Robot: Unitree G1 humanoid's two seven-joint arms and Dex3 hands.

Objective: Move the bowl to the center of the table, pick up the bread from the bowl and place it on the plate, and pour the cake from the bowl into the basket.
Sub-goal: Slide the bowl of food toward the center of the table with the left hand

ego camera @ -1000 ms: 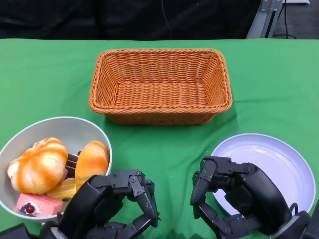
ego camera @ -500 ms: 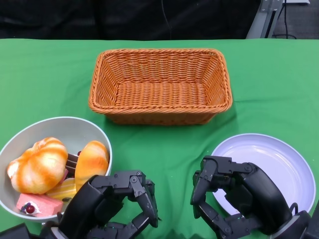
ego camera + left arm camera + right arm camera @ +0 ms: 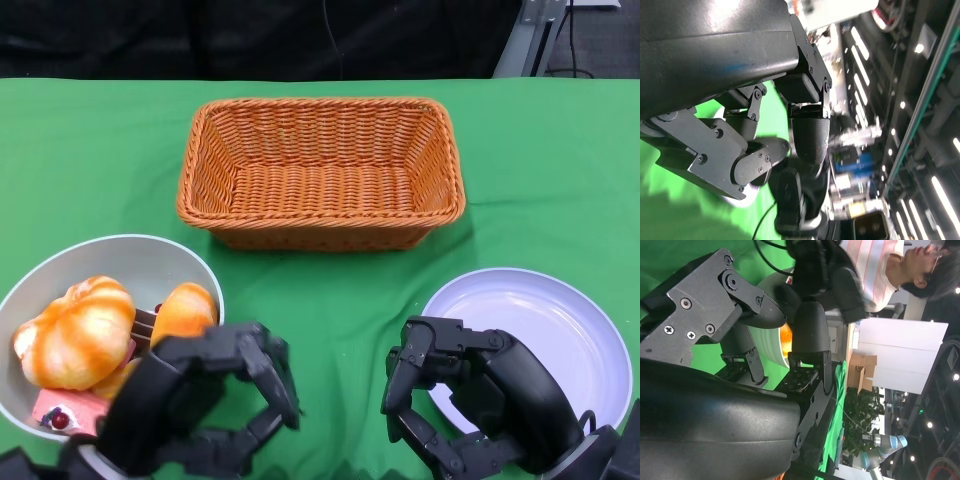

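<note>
Sitting at the near left edge of the green tablecloth [image 3: 100, 160], the smooth grey bowl [image 3: 150, 262] lies well to the left of, and nearer than, the woven orange wicker basket [image 3: 321, 172], a rectangular tub with sloping ribbed walls. Heaped in the bowl are a glossy round pumpkin-shaped bread roll [image 3: 75, 333], a smooth oval golden bun [image 3: 184, 310] and a pink slab of cake [image 3: 68, 410] topped with a dark red berry; a yellow piece beside them is partly hidden. The round, glossy pale lavender plate [image 3: 530, 325] rests nearer than the basket's right end, apart from it. The left hand [image 3: 205, 405], black and angular, hovers just beside the bowl's near right rim with fingers curled inward on nothing. The right hand [image 3: 470, 395], likewise clenched and empty, overlaps the plate's near left edge. A bare strip of cloth runs between the two hands up to the basket's front wall.
</note>
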